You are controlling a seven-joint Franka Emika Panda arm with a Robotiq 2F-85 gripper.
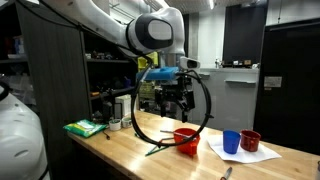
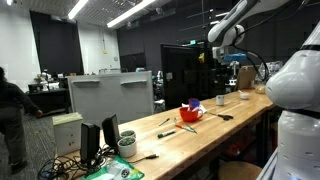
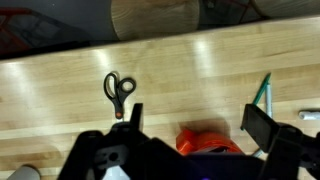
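My gripper (image 3: 197, 122) is open and hangs above the wooden bench with nothing between its fingers. In the wrist view a red cup (image 3: 205, 138) lies right below the gap, partly hidden by the gripper body. Black-handled scissors (image 3: 118, 88) lie on the wood to the left, and a green pen (image 3: 262, 90) to the right. In both exterior views the gripper (image 1: 175, 100) (image 2: 222, 62) stays well above the red cup (image 1: 186, 139) (image 2: 191, 113), not touching it.
A blue cup (image 1: 231, 142) and a second red cup (image 1: 250, 140) stand on white paper (image 1: 262, 155). A green pack (image 1: 85, 127) lies near the bench's end. A black cable (image 1: 207, 105) loops around the arm. Pens (image 2: 166, 131) lie on the bench.
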